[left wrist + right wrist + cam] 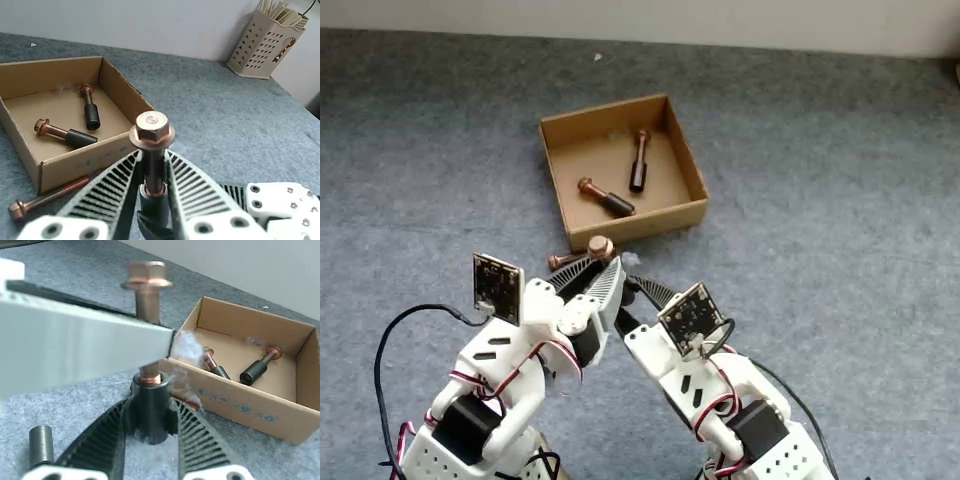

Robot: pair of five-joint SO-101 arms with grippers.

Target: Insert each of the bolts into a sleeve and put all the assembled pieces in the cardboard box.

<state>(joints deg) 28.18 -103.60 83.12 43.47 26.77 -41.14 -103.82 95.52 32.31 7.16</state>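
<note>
Two assembled pieces point(608, 198), each a copper bolt in a black sleeve, lie in the open brown cardboard box point(650, 225); a third pair is held for joining at 6 o'clock from it.

The left gripper point(152, 157) is clamped on the shank of an upright copper hex-head bolt point(151, 131). The right gripper point(150, 412) is closed around a black cylindrical sleeve point(150, 405) directly under it, I judge so that both axes line up. The bolt tip sits in the sleeve mouth. One loose copper bolt point(560, 262) lies on the grey carpet point(820, 200) at 9 o'clock from the held one, just beside the box wall. A spare black sleeve point(41, 445) stands near the right gripper, probably meant for it.
</note>
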